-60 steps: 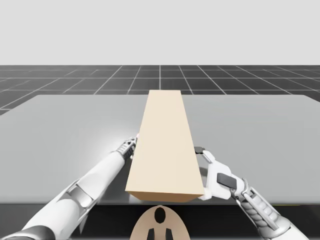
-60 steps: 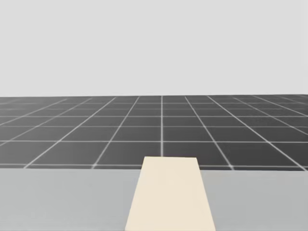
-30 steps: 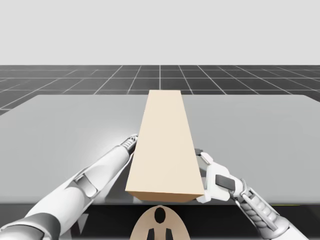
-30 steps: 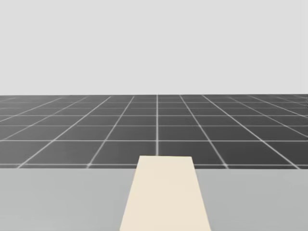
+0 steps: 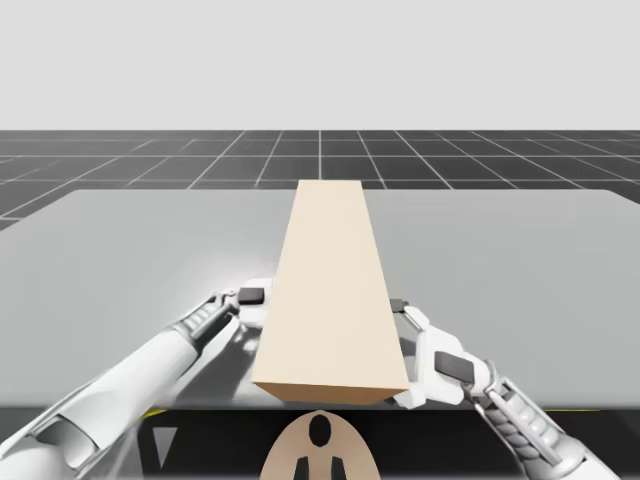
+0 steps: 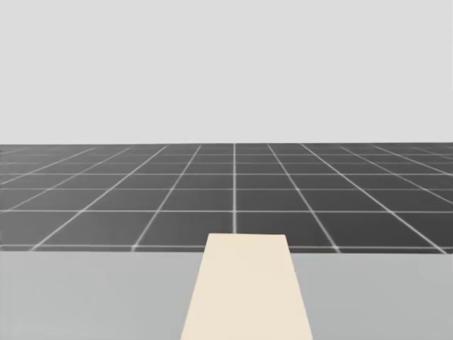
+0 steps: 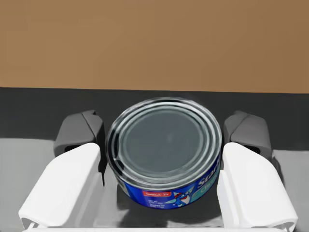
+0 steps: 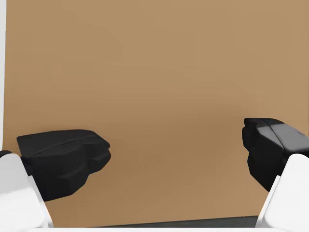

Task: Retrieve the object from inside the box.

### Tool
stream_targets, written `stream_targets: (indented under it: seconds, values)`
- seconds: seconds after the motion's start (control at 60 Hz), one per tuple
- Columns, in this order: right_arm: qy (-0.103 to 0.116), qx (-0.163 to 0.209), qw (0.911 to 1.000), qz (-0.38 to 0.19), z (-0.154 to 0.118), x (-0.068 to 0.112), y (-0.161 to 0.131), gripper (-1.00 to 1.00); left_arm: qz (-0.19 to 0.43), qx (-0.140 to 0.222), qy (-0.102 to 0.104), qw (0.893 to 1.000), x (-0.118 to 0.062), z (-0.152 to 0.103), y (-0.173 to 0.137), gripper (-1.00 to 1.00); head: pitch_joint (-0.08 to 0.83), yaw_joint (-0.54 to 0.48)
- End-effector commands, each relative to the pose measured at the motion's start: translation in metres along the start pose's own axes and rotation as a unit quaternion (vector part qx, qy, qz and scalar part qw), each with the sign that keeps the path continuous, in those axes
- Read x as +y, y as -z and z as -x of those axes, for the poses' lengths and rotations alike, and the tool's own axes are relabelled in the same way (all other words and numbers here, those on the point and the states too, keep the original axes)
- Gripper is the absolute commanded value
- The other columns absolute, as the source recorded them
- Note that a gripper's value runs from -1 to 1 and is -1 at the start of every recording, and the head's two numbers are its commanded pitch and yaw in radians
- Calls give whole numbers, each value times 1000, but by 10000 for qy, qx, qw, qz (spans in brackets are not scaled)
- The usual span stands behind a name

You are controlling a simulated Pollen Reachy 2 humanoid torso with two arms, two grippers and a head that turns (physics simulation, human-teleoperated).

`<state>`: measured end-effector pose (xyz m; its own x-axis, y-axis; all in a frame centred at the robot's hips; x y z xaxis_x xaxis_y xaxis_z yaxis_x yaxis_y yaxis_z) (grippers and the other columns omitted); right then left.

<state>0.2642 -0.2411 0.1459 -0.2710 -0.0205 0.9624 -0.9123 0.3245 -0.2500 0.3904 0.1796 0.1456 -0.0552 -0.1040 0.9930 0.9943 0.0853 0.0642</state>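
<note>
A long tan box lies lengthwise in the middle of the grey table; its far end shows in the head view. My left gripper sits at the box's left side. In the left wrist view this gripper is shut on a flat round can with a blue label, both pads against its sides, with the box's wall just ahead. My right gripper is at the box's right side. Seen from the right wrist it stands open, facing the tan wall.
The box's near end reaches almost to the table's front edge. Bare grey tabletop spreads to both sides of the box. A dark gridded floor lies beyond the far edge.
My left arm has dropped lower and drawn its gripper a little out from the box's left side. The right gripper has barely shifted. My head has turned slightly.
</note>
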Motion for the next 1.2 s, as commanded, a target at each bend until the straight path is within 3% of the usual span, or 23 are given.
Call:
stream_targets:
  seconds: [0.017,0.35,0.667,0.917,1.133,1.2]
  values:
    - [42,-87,9999,-72,-1,3,1,-1000,-135,-1,-100,9999,-18,-10,-56,1000,52,32]
    - [20,-128,9999,-64,-4,1,-3,-1000,-911,-135,102,9957,-60,-18,-134,1000,42,50]
    - [24,-108,9999,-104,-5,2,-5,-1000,-1658,-399,373,9846,-86,-38,-189,1000,37,62]
    - [1,-111,9999,-107,-5,2,-6,-1000,-2377,-570,797,9664,-80,-77,-221,1000,31,65]
    - [-49,-140,9999,-75,-6,1,-8,-1000,-2977,-644,1132,9457,-58,-118,-239,1000,30,59]
    - [-54,-136,9999,-78,-6,1,-8,-1000,-3124,-698,1311,9383,-48,-142,-243,1000,31,58]
